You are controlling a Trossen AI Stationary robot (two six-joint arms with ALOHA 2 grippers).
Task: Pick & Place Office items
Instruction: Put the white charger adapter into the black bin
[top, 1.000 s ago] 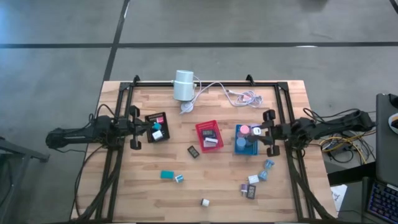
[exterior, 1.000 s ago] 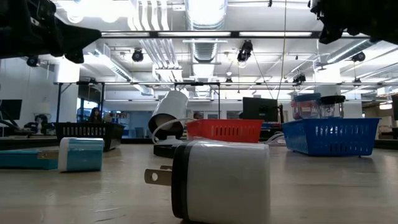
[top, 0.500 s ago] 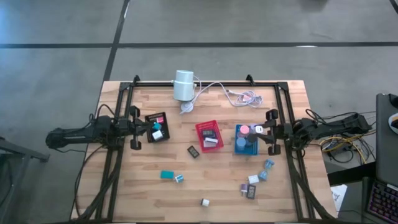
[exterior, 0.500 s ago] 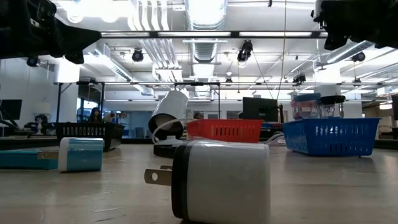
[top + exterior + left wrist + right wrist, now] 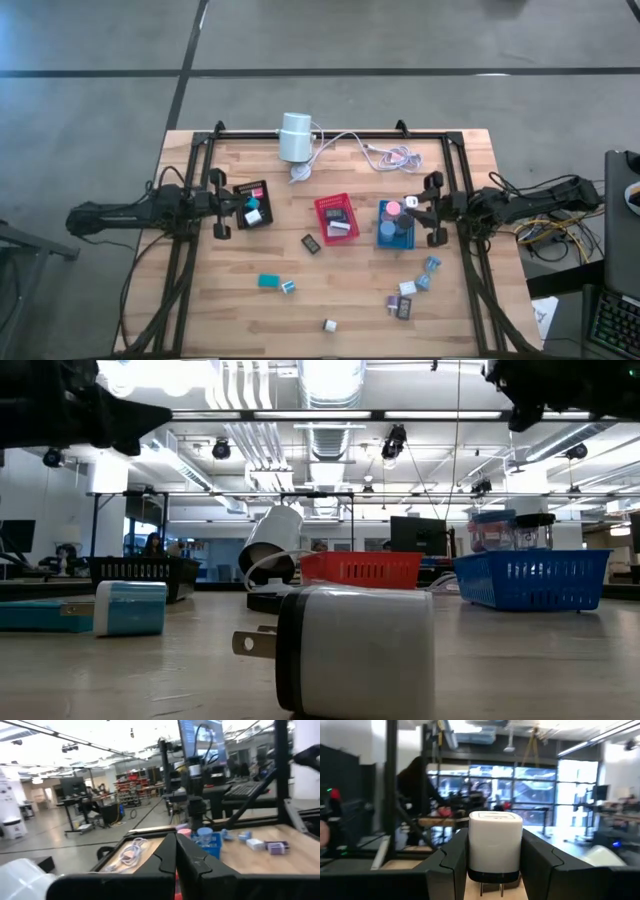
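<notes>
Right claw (image 5: pixel 411 203) is held above the blue tray (image 5: pixel 385 238), at the edge away from the red tray (image 5: pixel 337 216). A white plug adapter (image 5: pixel 495 845) is gripped between its fingers, prongs pointing down, as the right wrist view shows. Left claw (image 5: pixel 243 202) is closed and empty, over the black tray (image 5: pixel 252 189), the tray beyond the red one from the blue.

Loose office items (image 5: pixel 405 298) are scattered on the tabletop (image 5: pixel 350 290) on the near side of the blue tray; a teal block (image 5: pixel 268 281) and another white adapter (image 5: pixel 329 325) lie well apart from it.

Risks, judged: the blue tray already carries jars and a pink disc (image 5: pixel 393 208), so a release from height could bounce the adapter off them and over the rim. Exact alignment over free tray space is hard to confirm from above; it may sit too near the edge.
</notes>
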